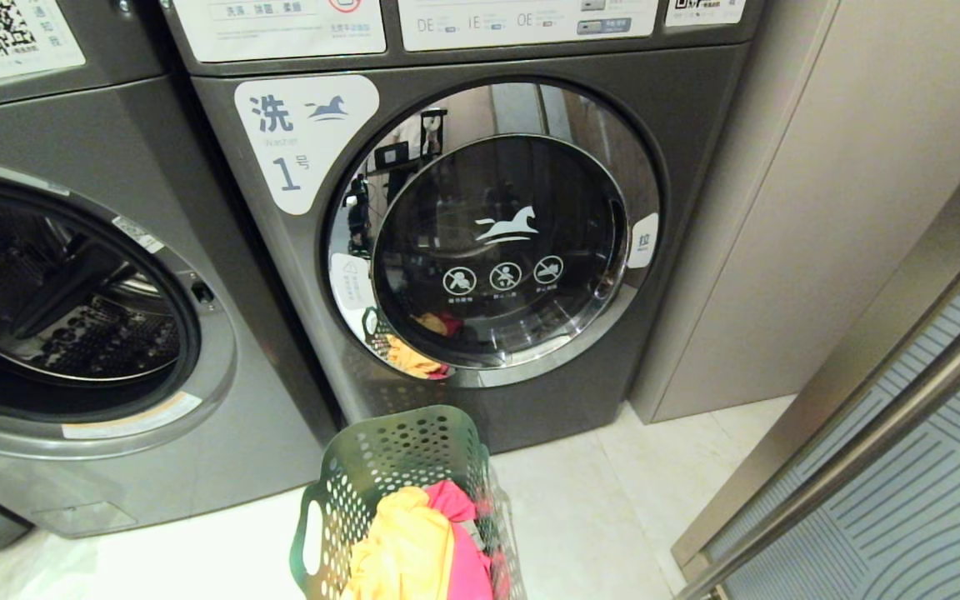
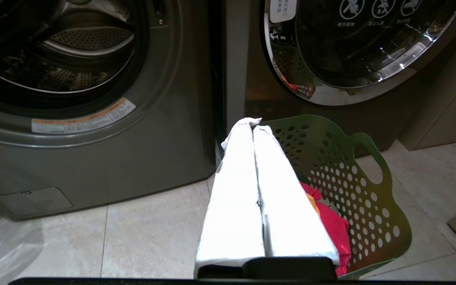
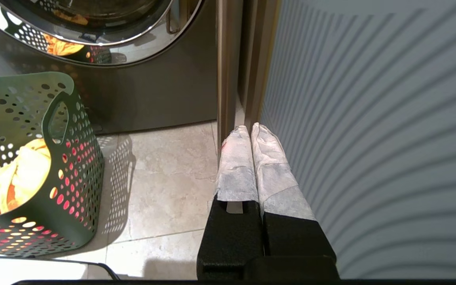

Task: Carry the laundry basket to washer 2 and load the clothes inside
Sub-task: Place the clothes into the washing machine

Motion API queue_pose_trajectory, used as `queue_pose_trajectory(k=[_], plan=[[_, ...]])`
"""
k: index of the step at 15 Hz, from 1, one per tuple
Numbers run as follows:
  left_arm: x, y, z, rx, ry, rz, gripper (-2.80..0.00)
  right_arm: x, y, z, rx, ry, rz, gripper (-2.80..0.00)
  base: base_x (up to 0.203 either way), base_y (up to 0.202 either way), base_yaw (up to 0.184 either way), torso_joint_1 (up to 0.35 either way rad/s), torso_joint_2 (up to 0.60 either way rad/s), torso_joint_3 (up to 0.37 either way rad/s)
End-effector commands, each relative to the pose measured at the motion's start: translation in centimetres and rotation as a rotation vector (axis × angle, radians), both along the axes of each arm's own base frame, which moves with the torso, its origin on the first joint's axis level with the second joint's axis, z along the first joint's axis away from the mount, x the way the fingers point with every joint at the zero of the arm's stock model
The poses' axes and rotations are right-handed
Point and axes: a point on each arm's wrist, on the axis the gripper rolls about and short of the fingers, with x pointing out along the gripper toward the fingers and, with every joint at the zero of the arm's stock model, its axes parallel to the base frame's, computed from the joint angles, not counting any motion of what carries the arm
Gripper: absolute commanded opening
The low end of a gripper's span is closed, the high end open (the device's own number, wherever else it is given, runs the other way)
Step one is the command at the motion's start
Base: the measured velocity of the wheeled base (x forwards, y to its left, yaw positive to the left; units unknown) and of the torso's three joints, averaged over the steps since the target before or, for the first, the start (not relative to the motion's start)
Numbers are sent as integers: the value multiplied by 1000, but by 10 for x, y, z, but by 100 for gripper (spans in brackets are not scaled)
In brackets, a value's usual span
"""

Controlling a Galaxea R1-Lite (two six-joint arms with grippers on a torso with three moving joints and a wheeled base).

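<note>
The floor (image 1: 613, 500) under me is pale stone tile. Ahead stand two dark grey front-loaders side by side: the one straight in front is labelled "1" (image 1: 480, 242), its chrome-ringed glass door closed and mirroring the basket. The machine to my left (image 1: 72, 292) has its drum open to view; I can see no number on it from here, so I cannot say for sure it is washer 2. On my right runs a ribbed grey panel (image 3: 370, 138) with a metal frame, and a plain beige cabinet side (image 1: 780, 208) stands beyond it.

The laundry basket (image 1: 397, 467) sits on the tiles just before washer 1, between my two arms. The clothes (image 1: 422, 542) are heaped in it, yellow-orange and pink-red.

My left gripper (image 2: 253, 123) hangs just beside the basket's rim, its white-wrapped fingers pressed together and empty. My right gripper (image 3: 249, 128) is likewise closed on nothing, near the panel's frame, apart from the basket.
</note>
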Motion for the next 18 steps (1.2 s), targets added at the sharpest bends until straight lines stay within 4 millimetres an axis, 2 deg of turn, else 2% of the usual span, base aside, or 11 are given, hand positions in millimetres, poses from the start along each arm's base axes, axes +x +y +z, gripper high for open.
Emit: queue_pose_trajectory(k=[1,4,10,18], plan=[[3,0,-11,3,41,-2,-280,0,0,0,-3,0,1,-280,0,0,0,0,0,0],[3,0,-11,1,41,-2,-280,0,0,0,3,0,1,-280,3,-1,114,5,3,3],[3,0,-11,0,42,1,-280,0,0,0,8,-1,-1,-280,2,-9,185,1,3,-1],[3,0,-11,-3,39,-4,-280,0,0,0,11,-1,-1,-280,1,11,7,1,1,1]])
